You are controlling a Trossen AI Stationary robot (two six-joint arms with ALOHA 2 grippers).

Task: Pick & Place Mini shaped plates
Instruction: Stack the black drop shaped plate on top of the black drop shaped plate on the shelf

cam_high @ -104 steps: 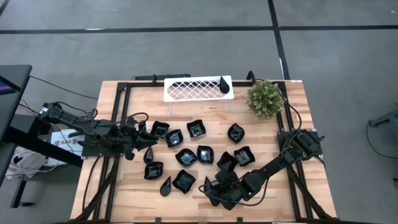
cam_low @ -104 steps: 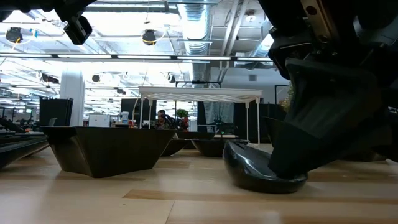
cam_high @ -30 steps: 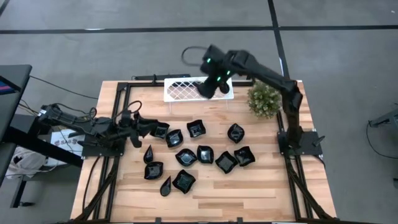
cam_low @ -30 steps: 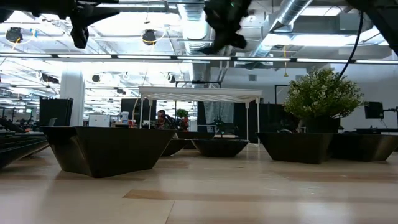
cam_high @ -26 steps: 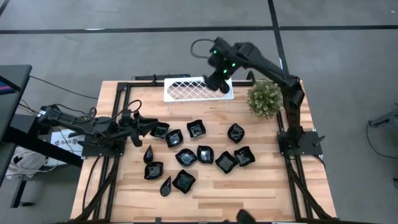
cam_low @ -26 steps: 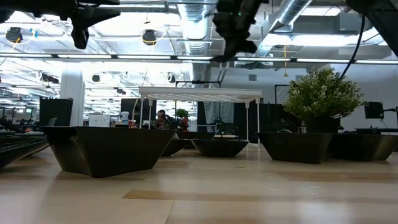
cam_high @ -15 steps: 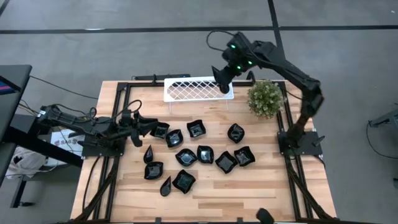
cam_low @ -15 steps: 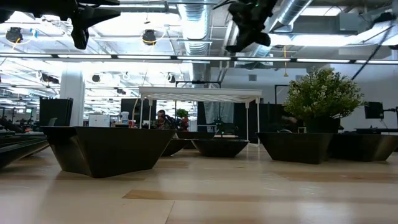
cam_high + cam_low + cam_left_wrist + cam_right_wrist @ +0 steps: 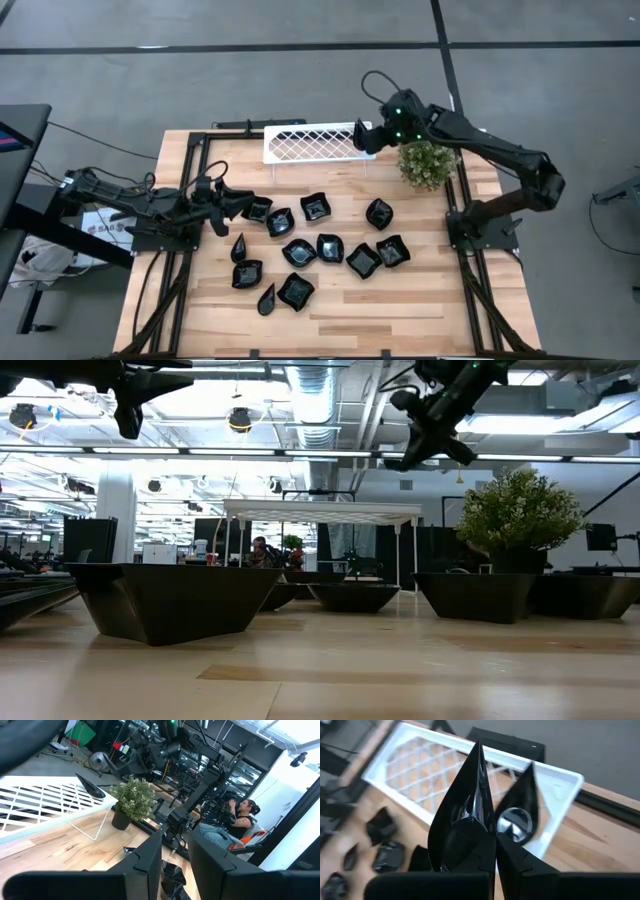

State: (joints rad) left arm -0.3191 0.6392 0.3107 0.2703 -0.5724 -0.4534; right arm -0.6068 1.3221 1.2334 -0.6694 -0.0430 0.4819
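1. The table [image 9: 420, 300] fills the middle of the high view, with the white lattice tray [image 9: 300, 145] at its upper edge and the green plant [image 9: 425, 160] at upper right.
2. About a dozen mini shaped plates [image 9: 329, 247] lie scattered in the table's middle, below the tray; one teardrop plate [image 9: 517, 817] already rests at the tray's right end.
3. The right gripper [image 9: 362, 138] hovers over that right end, clamped shut on a second teardrop plate [image 9: 465, 815], its long axis pointing across the tray, just beside the placed one.
4. The left gripper [image 9: 232, 203], at mid-left, sits part open and empty beside the nearest plates.
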